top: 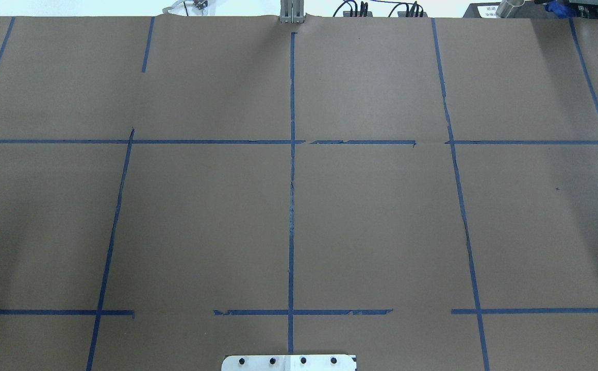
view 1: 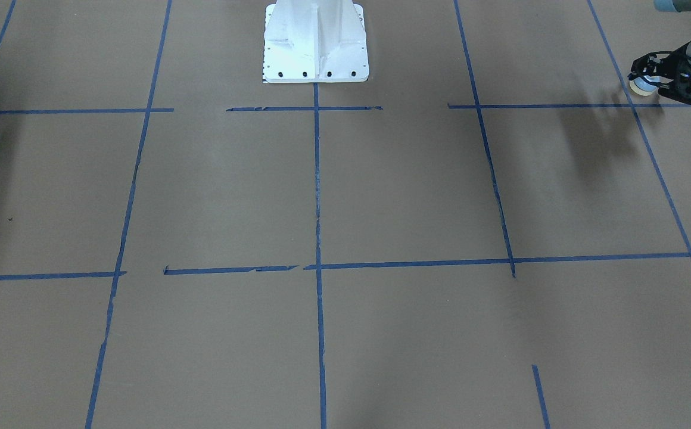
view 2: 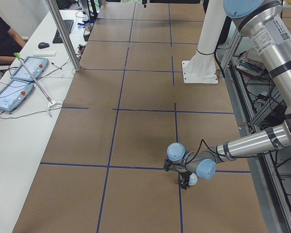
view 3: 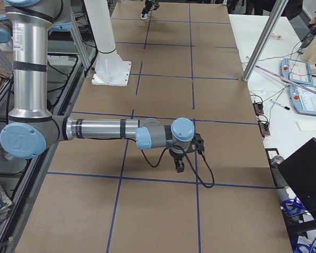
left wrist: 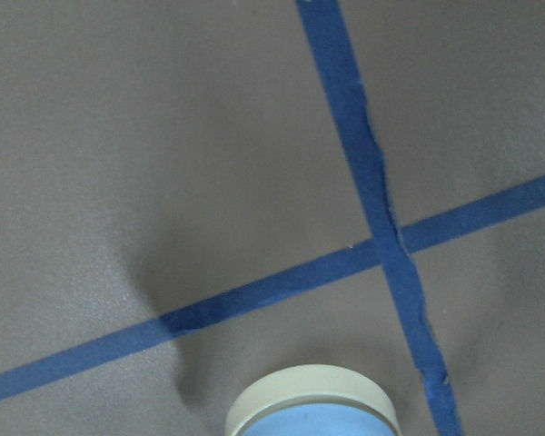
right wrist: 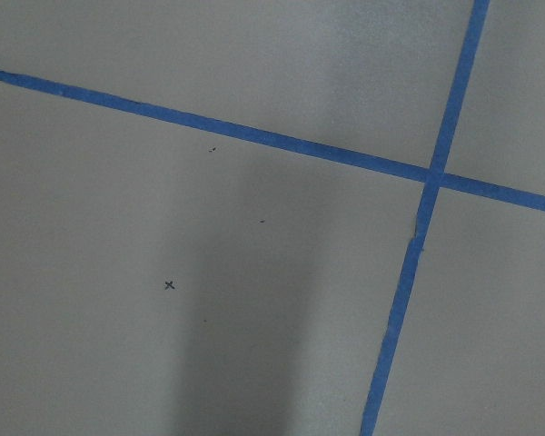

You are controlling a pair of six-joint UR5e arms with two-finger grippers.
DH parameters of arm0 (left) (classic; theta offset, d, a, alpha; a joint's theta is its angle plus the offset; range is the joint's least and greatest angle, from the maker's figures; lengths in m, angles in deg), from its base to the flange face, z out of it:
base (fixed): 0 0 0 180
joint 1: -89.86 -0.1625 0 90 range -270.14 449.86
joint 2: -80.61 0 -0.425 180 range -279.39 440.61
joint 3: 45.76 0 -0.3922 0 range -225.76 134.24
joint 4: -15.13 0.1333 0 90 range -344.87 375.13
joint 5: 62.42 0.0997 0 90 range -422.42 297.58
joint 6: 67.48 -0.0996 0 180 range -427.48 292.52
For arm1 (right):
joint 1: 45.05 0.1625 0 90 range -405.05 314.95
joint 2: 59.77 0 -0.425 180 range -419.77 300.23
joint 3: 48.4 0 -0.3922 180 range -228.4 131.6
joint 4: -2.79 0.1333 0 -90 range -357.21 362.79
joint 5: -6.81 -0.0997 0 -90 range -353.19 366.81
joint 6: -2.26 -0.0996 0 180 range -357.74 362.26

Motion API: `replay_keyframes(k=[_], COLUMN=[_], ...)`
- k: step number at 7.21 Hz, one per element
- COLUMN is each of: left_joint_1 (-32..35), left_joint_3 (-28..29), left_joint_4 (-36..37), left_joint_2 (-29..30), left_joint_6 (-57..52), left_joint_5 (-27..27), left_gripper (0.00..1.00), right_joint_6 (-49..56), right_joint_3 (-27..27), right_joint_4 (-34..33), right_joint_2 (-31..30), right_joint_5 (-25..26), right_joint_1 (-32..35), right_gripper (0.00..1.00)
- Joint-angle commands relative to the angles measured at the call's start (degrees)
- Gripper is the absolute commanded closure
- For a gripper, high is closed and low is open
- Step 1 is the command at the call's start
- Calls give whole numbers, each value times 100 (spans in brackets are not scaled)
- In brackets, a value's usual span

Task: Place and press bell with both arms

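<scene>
The light-blue bell [view 1: 642, 87] with its cream rim sits between the fingers of my left gripper [view 1: 648, 78] at the far right of the front view, close above a tape crossing near the table's corner. The left gripper is open. The bell's cream rim and blue dome show at the bottom of the left wrist view [left wrist: 311, 407]. In the left side view the gripper [view 2: 186, 180] hangs by the bell [view 2: 193, 179] low over the paper. My right gripper [view 3: 179, 166] hangs low over the table; I cannot tell whether it is open or shut. Neither arm shows in the overhead view.
Brown paper with blue tape lines [view 1: 317, 190] covers the table. The white pedestal [view 1: 316, 42] stands at the robot's edge. A side table with tablets [view 2: 19, 80] and a metal post [view 2: 63, 34] lies along the far edge. A small x mark [right wrist: 169, 285] lies under the right wrist.
</scene>
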Motion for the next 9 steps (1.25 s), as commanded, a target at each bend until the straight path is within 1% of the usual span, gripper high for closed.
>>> replay_keyframes(k=[1, 3, 4, 8, 9], left_joint_1=[-57, -75, -84, -93, -93], left_joint_3=[8, 8, 8, 8, -1], left_joint_4=[7, 7, 7, 7, -11], left_joint_2=[9, 9, 9, 9, 17], left_joint_6=[0, 9, 9, 18, 87], left_joint_5=[3, 3, 3, 3, 3], left_gripper=[0, 2, 6, 38, 49], right_joint_6=[1, 1, 1, 1, 1], right_joint_3=[5, 14, 31, 40, 40], right_joint_4=[0, 0, 0, 0, 0], right_joint_2=[0, 8, 8, 8, 8], right_joint_5=[0, 0, 0, 0, 8], right_joint_1=[0, 0, 0, 0, 0], right_gripper=[0, 0, 0, 0, 0])
